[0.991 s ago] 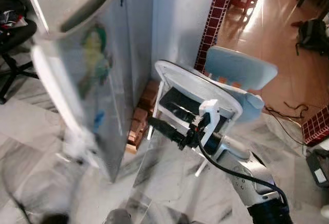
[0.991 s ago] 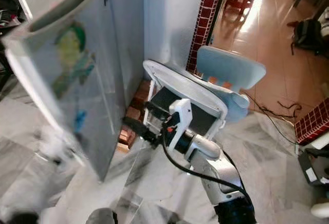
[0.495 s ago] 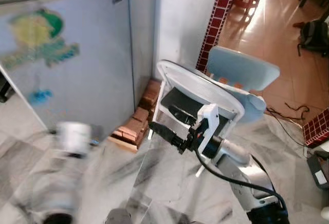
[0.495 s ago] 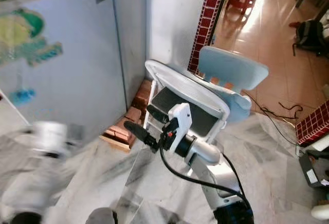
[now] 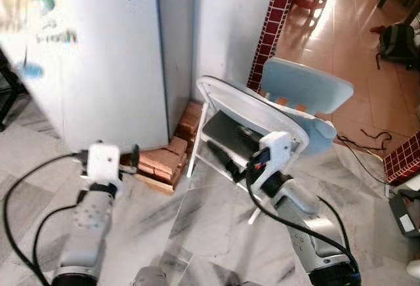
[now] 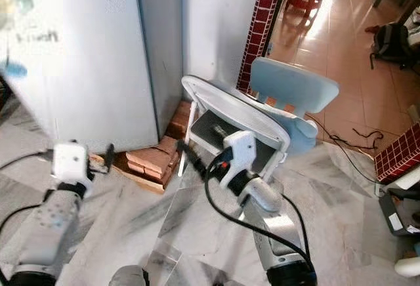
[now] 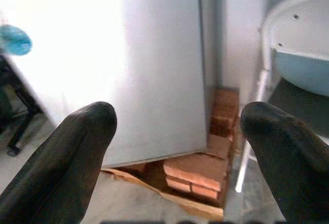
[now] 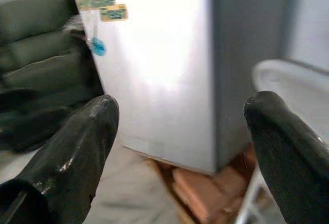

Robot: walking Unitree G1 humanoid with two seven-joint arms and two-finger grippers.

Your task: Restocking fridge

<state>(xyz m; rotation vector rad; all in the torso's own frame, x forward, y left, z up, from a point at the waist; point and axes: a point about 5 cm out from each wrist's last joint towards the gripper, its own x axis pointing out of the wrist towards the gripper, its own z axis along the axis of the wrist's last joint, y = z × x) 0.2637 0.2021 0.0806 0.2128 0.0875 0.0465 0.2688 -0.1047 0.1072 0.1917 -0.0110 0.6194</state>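
Note:
The small white fridge stands at the back left with its door shut; blurred stickers show on the door. It rests on red bricks. My left gripper is held low in front of the fridge's bottom corner, open and holding nothing, its fingers wide apart. My right gripper hovers beside the folding chair, also open and holding nothing, pointing towards the fridge's side and the bricks.
The white and pale blue folding chair stands just right of the fridge. A red-tiled pillar rises behind it. A black bag and cables lie on the tiled floor at the right. A black office chair base is at far left.
The fridge door has swung from wide open to shut. My left arm has come up before the fridge. My right gripper has drawn back closer to the chair.

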